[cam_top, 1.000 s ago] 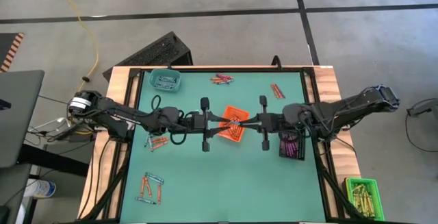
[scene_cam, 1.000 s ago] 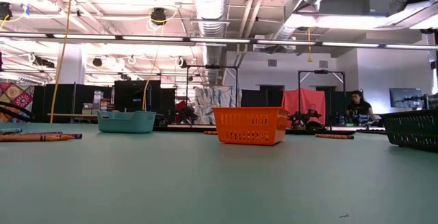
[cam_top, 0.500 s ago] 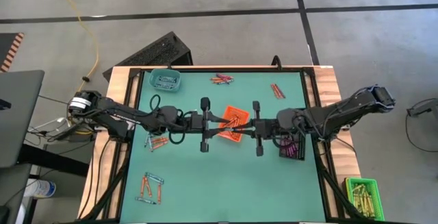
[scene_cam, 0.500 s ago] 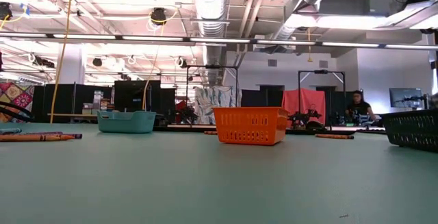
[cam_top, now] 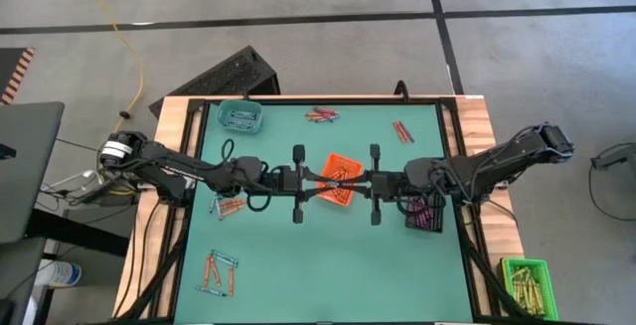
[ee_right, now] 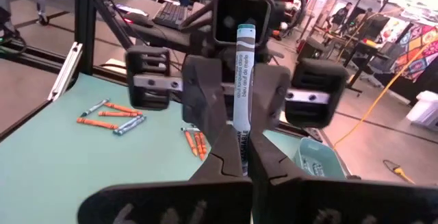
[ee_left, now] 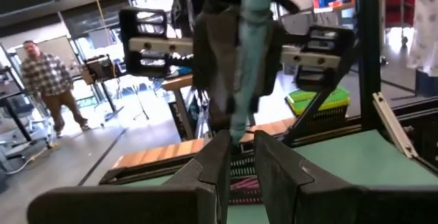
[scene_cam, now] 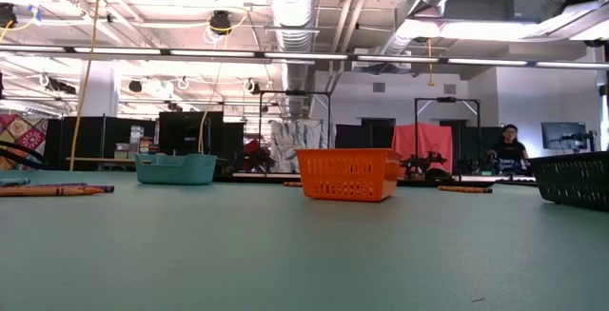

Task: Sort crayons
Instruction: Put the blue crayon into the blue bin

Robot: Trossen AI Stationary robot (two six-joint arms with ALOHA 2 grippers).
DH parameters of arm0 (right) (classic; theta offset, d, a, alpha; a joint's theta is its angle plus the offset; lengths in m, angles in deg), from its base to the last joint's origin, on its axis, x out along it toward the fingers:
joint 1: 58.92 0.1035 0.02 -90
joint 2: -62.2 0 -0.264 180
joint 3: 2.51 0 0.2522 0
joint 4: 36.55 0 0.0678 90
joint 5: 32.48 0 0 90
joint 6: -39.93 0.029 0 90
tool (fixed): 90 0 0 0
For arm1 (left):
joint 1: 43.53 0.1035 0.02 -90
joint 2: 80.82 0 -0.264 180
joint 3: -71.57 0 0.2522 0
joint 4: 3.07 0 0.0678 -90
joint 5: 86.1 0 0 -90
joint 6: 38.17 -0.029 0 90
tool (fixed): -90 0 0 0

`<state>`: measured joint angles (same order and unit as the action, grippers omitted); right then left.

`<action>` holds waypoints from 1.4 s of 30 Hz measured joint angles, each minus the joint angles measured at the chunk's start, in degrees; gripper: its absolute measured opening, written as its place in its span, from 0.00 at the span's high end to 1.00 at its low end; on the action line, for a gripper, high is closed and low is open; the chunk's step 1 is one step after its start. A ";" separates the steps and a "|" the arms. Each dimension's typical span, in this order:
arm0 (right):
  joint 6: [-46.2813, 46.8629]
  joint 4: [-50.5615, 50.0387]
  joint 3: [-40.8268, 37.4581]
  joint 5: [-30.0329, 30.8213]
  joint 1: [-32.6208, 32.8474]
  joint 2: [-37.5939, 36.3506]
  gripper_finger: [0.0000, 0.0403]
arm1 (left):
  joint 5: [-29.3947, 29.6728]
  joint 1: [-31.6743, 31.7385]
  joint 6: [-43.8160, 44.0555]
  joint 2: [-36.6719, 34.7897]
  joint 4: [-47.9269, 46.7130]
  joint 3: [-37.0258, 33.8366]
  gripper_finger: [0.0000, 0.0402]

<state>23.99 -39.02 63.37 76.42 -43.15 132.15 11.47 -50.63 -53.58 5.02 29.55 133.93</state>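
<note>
A blue-grey crayon (ee_right: 243, 80) is held level in the air above the orange basket (cam_top: 338, 196) at mid-table. My right gripper (ee_right: 238, 148) is shut on one end of it. My left gripper (ee_left: 241, 157) faces it from the table's left. It is open by a narrow gap, with a finger on each side of the crayon's other end (ee_left: 237, 125); I cannot tell whether they touch it. Loose crayons lie flat in small groups on the mat at the far edge (cam_top: 320, 116), far right (cam_top: 401, 131), left (cam_top: 229, 207) and near left (cam_top: 219, 270). My right gripper pinches the crayon's end (ee_right: 239, 136) between its two fingers. The fingers come level from the table's right and lie along the crayon. The crayon sticks out forward past the fingertips toward my left gripper, lifted clear above the orange basket.
A teal basket (cam_top: 239, 116) stands at the far left corner. A black basket (cam_top: 422, 213) with crayons stands at the right edge. A green basket (cam_top: 524, 280) of yellow-olive sticks sits off the table's near right. Bare mat lies along the near edge.
My right gripper has edged toward the table's left with the crayon, closer to my left gripper above the orange basket. The crayon stays lifted.
</note>
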 joint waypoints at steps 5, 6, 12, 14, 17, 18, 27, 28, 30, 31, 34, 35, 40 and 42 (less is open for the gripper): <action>-0.46 -0.49 0.00 0.65 -0.10 0.00 1.00 | -1.73 -0.01 -0.01 0.04 0.20 0.00 0.86; -0.47 -0.79 0.00 0.75 -0.11 0.00 1.00 | -1.77 -0.10 -0.01 0.04 0.47 0.00 0.86; -0.07 -1.25 0.00 0.83 -0.07 0.00 1.00 | -2.45 -0.08 -0.47 0.04 1.92 0.00 0.86; 0.19 -1.84 0.00 0.81 -0.04 0.00 1.00 | -2.73 -0.20 -0.49 0.04 2.54 0.00 0.86; 1.32 -2.49 0.00 0.81 -0.04 0.02 1.00 | -2.72 -0.23 -0.51 0.04 3.63 0.00 0.86; 1.45 -2.56 0.00 0.81 -0.05 0.04 1.00 | -2.74 -0.23 -0.51 0.04 4.03 0.00 0.86; 2.44 -2.03 0.00 0.76 -0.04 2.16 1.00 | -3.86 -0.26 -0.20 0.00 4.80 0.15 0.86; 2.44 -1.71 0.00 0.76 -0.04 2.60 1.00 | -3.88 -0.27 0.02 0.00 4.79 0.15 0.86; 2.44 -1.36 0.00 0.78 -0.04 3.23 1.00 | -3.95 -0.27 0.05 0.00 4.75 0.15 0.86; 2.44 -0.96 0.00 0.76 -0.04 3.46 1.00 | -4.10 -0.35 0.06 0.00 4.72 0.15 0.86; 2.14 -0.65 -0.02 0.76 -0.07 3.58 1.00 | -4.28 -0.55 0.08 0.00 4.46 0.15 0.87; 2.02 -0.13 -0.02 0.76 -0.04 3.56 1.00 | -4.24 -0.60 0.06 0.00 4.34 0.15 0.88; 1.07 0.69 -0.02 0.82 0.07 2.75 1.00 | -4.13 -0.60 0.01 0.00 3.13 0.17 0.91; 0.67 1.02 -0.02 1.23 0.43 2.73 1.00 | -4.11 -0.60 -0.04 -0.02 2.99 0.17 0.91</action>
<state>24.66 -38.00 63.34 77.65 -42.72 134.89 7.36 -51.24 -53.62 5.00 32.54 134.11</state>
